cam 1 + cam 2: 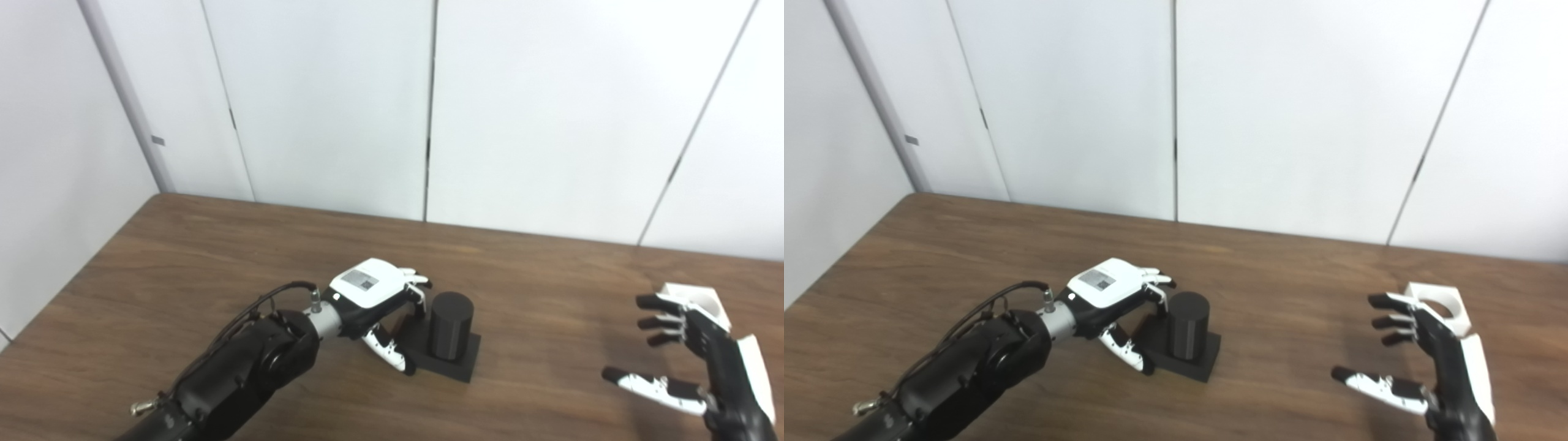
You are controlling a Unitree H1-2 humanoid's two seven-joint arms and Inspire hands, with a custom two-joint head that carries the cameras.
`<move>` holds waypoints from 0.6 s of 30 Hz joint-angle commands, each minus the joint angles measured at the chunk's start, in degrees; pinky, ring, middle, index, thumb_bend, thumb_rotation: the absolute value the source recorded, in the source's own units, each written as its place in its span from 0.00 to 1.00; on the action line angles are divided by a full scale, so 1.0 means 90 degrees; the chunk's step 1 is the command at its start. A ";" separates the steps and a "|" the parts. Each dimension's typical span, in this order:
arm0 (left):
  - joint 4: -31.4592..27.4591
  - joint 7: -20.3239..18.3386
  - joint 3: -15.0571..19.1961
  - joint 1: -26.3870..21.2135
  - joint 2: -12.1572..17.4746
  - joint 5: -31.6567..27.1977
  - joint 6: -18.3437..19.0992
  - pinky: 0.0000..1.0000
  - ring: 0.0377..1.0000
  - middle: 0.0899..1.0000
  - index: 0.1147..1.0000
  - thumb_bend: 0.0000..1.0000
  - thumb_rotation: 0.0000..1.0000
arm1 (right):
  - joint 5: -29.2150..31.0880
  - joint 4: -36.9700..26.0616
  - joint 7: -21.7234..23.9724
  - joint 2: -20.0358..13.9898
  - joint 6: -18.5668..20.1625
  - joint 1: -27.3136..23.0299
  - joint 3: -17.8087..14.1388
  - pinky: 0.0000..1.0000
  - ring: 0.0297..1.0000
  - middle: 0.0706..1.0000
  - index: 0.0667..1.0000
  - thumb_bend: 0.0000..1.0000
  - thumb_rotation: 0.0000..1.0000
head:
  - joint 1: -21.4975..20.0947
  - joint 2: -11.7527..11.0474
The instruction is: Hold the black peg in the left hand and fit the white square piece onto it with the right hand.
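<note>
The black peg [451,332] is an upright cylinder on a square black base, standing on the wooden table [184,257] near the middle. My left hand [373,303] is at its left side, fingers curled toward the cylinder and thumb down by the base; I cannot tell whether they touch it. The white square piece [698,301] with a round hole lies on the table at the right. My right hand [680,358] is open, fingers spread, hovering just in front of the white piece and partly hiding it. The peg also shows in the right eye view [1187,334].
White wall panels [429,110] stand behind the table's far edge. The table's left edge runs diagonally at the left.
</note>
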 commanded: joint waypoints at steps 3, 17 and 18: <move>0.0095 -0.0660 -0.0600 0.0215 -0.0121 0.0455 -0.0307 0.87 0.91 0.88 0.42 0.52 0.08 | -0.0106 -0.0038 -0.0157 -0.0034 -0.0363 -0.0266 -0.0002 0.48 0.59 0.67 0.64 0.63 0.00 | -0.0277 0.0052; -0.0061 -0.0694 -0.0738 0.0251 0.0077 0.0695 -0.0582 0.82 0.88 0.86 0.42 0.52 0.08 | -0.0339 -0.0964 0.0801 -0.1166 0.1274 -0.0601 -0.0422 0.55 0.65 0.72 0.68 0.68 0.08 | -0.1734 -0.0146; -0.0060 -0.0716 -0.0738 0.0257 0.0093 0.0693 -0.0592 0.82 0.88 0.87 0.42 0.52 0.08 | -0.0376 -0.1032 0.0998 -0.1416 0.1456 -0.0671 -0.0427 0.57 0.66 0.73 0.69 0.69 0.10 | -0.1831 -0.0195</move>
